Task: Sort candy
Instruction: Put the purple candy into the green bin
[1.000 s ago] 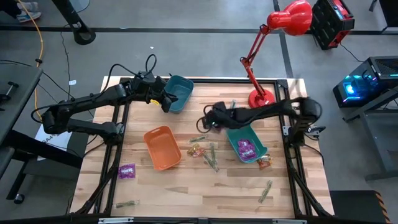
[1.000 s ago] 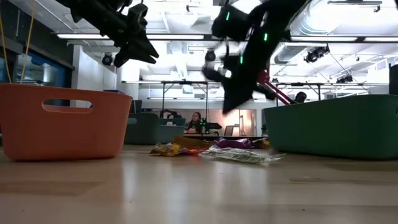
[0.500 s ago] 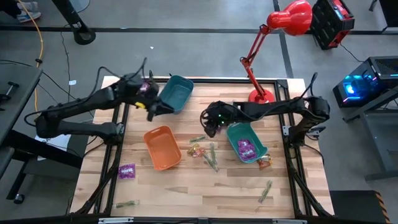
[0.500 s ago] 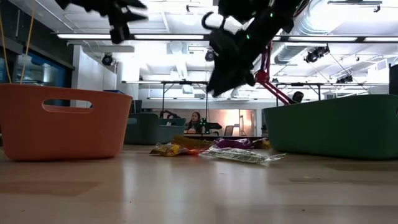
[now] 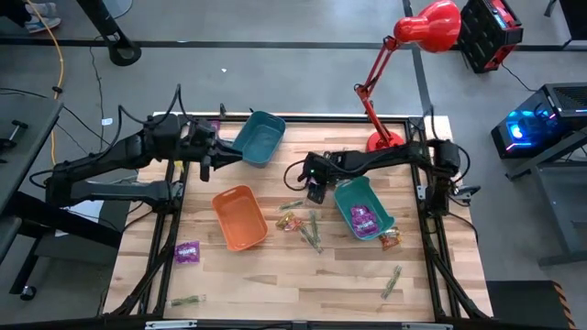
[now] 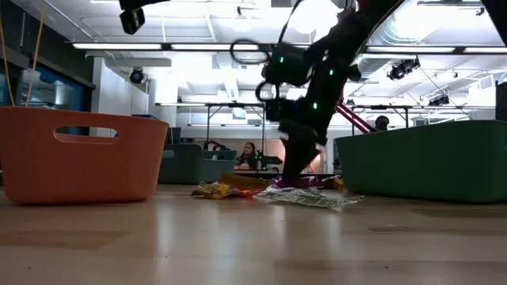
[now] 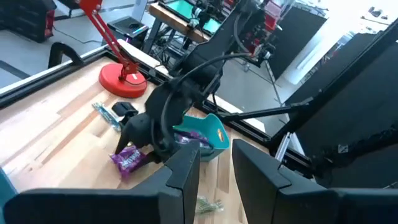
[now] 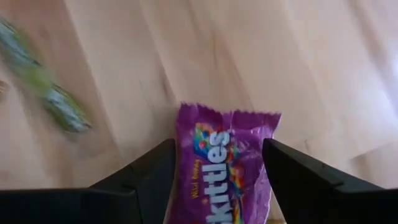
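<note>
Between end effector (image 8: 214, 180) fingers, lengthwise purple packet (image 8: 225, 165)

We see two arms built of dark, matte, tube-like links joined by rounded black housings. Loose black cables loop off the left arm (image 5: 119, 160) and off the right arm (image 5: 385, 160) near the red lamp (image 5: 404, 55). Small green lights glow on the right arm's wrist housing. Each arm ends in two flat, dark, blunt fingers (image 8: 146, 183).
</note>
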### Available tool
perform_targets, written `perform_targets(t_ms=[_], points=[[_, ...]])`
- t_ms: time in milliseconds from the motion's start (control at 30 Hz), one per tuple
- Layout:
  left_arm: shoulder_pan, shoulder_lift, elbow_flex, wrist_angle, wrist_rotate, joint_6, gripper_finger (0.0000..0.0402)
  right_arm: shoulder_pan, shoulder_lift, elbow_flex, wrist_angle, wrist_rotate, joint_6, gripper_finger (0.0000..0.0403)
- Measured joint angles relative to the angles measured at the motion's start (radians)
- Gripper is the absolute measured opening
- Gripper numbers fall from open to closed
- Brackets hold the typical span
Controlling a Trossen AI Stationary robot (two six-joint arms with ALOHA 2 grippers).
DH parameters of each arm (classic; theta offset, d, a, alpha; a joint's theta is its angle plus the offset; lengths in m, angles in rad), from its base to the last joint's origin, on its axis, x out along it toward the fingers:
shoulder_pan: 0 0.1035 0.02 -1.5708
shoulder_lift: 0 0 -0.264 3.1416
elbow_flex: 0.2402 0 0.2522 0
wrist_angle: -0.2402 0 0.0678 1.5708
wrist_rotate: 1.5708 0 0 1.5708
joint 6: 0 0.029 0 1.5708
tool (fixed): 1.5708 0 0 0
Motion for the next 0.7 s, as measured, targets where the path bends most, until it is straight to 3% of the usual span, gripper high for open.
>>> perform_targets(t_ms=[133,300,333,533,700], points=[[-0.018,0.006,0.0,-0.003,-0.001,-0.008,0.009,0.005,0.044,0.005,-0.024,0.015,0.034,0.0207],[-0.033,0.004,-0.001,0.055,0.0,-0.048,0.009,0.006,0.006,0.001,-0.074,-0.033,0.078,0.0042],[-0.033,0.0,-0.001,0.091,0.003,-0.051,0.009,0.006,-0.018,-0.005,-0.091,-0.035,0.08,0.0026],[-0.033,-0.03,-0.001,0.333,0.011,-0.05,0.009,0.014,-0.273,0.047,-0.206,0.025,0.076,0.0039],[-0.033,-0.034,0.0,0.294,0.011,-0.031,0.009,0.083,-0.491,0.056,-0.362,0.021,0.17,0.0016]])
